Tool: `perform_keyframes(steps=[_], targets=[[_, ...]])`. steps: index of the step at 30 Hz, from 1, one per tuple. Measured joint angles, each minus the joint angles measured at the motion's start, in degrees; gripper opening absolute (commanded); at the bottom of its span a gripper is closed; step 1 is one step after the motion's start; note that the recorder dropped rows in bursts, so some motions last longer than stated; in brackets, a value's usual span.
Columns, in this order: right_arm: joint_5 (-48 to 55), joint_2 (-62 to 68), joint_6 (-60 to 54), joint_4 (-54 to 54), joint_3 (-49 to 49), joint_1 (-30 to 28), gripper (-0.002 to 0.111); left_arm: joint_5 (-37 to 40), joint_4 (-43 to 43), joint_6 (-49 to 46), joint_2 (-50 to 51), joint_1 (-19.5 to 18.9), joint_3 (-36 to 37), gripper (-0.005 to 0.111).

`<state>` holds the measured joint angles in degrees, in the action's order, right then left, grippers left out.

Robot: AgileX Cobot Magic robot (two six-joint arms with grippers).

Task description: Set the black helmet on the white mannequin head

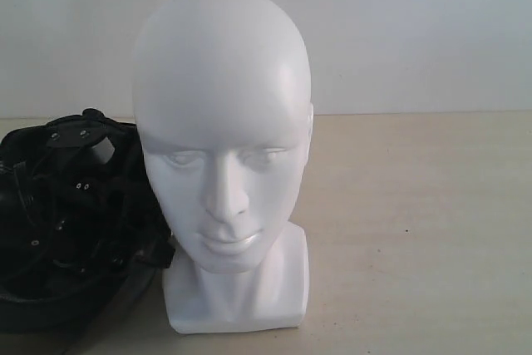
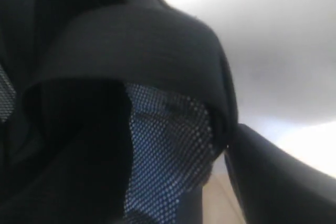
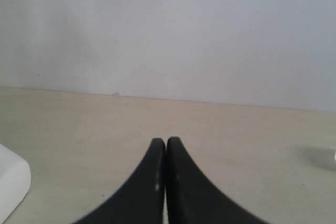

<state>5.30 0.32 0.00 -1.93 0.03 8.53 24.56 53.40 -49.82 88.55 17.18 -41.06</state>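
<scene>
the round matte-black open-face helmet (image 1: 66, 222) is lying on the pale table (image 1: 416, 230), touching the left of the glossy white plastic mannequin head (image 1: 223, 122). the right gripper (image 3: 166, 142) is hovering, jaws pressed together, empty. helmet padding (image 2: 168, 145) is partly hiding the left gripper; its jaws are partly open.

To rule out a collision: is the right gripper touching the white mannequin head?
Apart. The right wrist view shows bare table between the right gripper and the white mannequin head.
</scene>
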Motion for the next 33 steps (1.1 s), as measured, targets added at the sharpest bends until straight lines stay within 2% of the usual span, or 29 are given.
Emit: perform_keyframes(steps=[4,7,19,33], targets=[[0.00,0.00,0.00,0.00,0.00,0.00,0.000,-1.13,0.14,-0.14,0.66,0.00,0.00,0.066],[0.00,0.00,0.00,0.00,0.00,0.00,0.000,-2.71,0.14,-0.23,0.66,0.00,0.00,0.060],[0.00,0.00,0.00,0.00,0.00,0.00,0.000,-3.76,-0.01,-0.72,0.66,0.00,-0.25,0.004],[0.00,0.00,0.00,0.00,0.00,0.00,0.000,-1.59,-0.47,-1.07,-0.63,0.00,-0.25,0.004]])
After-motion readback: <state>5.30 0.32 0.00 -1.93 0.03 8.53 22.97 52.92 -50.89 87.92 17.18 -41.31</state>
